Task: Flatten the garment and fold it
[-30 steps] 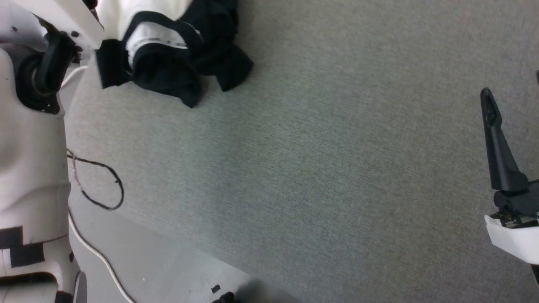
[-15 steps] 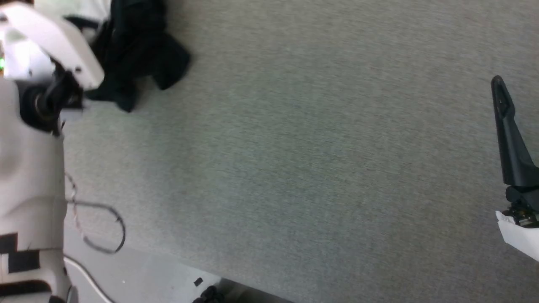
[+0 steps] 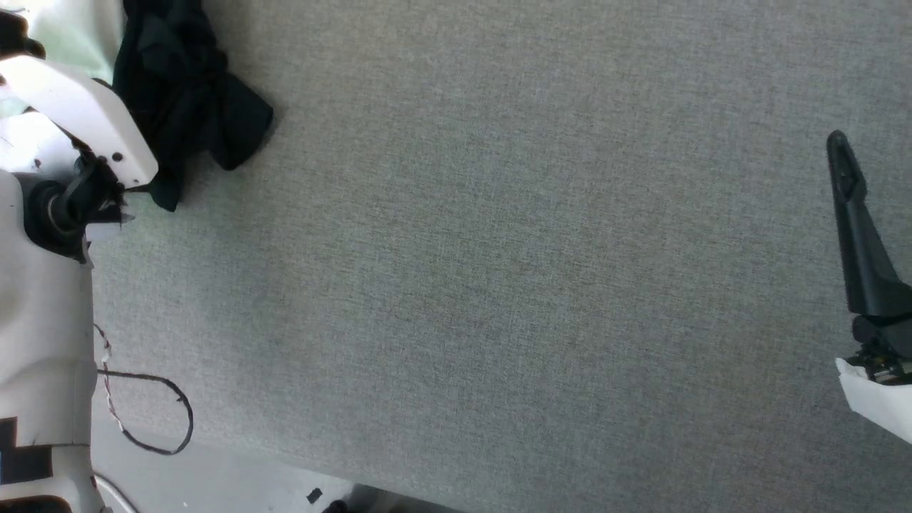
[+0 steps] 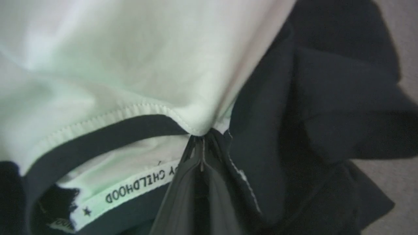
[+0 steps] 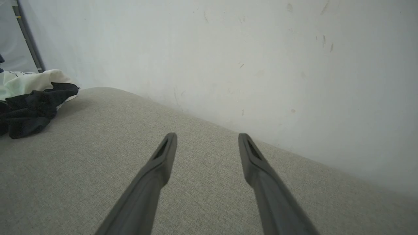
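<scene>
At the far left corner of the grey fabric surface (image 3: pixel 499 285), the garment (image 3: pixel 185 92) lies bunched, its black sleeves crumpled over the white body. Our left gripper (image 4: pixel 201 143) has its two fingers pressed together on the garment (image 4: pixel 130 65), pinching the cloth where the white stitched edge meets the black collar trim, just above the printed neck tape (image 4: pixel 140 187). Our right gripper (image 5: pixel 206 140) is well apart from it, near the surface's right edge, with its fingers spread and nothing between them, over bare fabric and pointing at the white wall (image 5: pixel 228 49). We see a thin dark cable (image 3: pixel 164 420) looping beside the near left edge.
</scene>
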You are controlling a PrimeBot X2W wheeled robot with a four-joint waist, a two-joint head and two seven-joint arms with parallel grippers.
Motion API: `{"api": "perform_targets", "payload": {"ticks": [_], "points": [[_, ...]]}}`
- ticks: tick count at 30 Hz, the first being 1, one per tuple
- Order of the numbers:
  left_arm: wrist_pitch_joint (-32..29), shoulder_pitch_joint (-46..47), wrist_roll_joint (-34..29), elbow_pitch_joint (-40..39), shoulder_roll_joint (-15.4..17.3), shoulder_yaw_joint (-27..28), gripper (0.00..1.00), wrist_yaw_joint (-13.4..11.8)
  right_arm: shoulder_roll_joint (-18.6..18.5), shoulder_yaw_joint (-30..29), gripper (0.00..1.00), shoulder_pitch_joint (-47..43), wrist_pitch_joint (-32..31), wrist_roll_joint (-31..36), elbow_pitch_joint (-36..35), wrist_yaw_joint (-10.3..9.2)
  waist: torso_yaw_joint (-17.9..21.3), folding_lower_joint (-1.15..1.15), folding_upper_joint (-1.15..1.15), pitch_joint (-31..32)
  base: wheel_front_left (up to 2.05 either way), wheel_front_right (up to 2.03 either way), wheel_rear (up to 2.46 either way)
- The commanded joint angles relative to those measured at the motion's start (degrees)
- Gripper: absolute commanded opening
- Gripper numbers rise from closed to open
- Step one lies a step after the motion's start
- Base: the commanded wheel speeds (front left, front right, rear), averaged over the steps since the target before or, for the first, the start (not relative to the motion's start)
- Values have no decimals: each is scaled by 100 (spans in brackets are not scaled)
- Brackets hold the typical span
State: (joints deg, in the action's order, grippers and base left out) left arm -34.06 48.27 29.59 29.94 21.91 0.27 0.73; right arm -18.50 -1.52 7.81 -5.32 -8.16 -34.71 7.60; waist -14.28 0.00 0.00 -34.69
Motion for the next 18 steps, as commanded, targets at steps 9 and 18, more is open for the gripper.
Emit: {"api": "perform_targets", "payload": {"ticks": [9, 18], "points": [[50, 327, -22, -660, 469, 126, 0, 96, 319, 179, 100, 121, 389, -112, 455, -11, 25, 0, 0, 619, 0, 0, 0], [238, 837, -259, -1452, 814, 22, 0, 198, 836, 267, 100, 56, 902, -121, 1110, -11, 175, 0, 0, 1507, 0, 0, 0]]}}
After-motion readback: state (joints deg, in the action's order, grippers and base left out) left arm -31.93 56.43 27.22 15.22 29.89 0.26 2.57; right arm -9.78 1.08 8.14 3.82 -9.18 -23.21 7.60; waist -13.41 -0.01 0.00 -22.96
